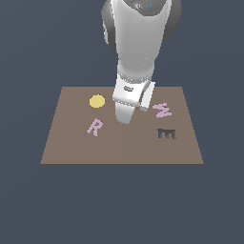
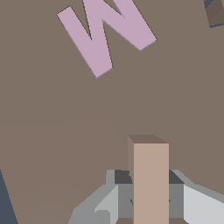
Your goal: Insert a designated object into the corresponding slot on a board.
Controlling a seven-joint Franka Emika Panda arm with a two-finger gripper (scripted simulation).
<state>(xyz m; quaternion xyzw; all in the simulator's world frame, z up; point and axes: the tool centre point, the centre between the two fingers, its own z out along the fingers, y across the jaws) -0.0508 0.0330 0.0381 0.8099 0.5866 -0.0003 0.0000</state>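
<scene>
In the wrist view my gripper (image 2: 151, 197) is shut on the tan-salmon T block (image 2: 151, 175). Only the block's straight stem shows, standing out between the grey fingers (image 2: 103, 203) just above the brown board (image 2: 52, 131). In the exterior view the arm's white hand (image 1: 127, 102) hangs over the middle of the board (image 1: 71, 147) and hides the fingers and the block. The T-shaped slot shows in neither view. A dark recess corner (image 2: 214, 13) shows at the wrist view's edge; I cannot tell which recess it is.
On the board lie a yellow disc (image 1: 96, 101), a pink R (image 1: 95, 127), a pink zigzag letter (image 1: 163, 110) that also shows in the wrist view (image 2: 105, 35), and a dark E-shaped recess (image 1: 166, 134). Dark floor surrounds the board.
</scene>
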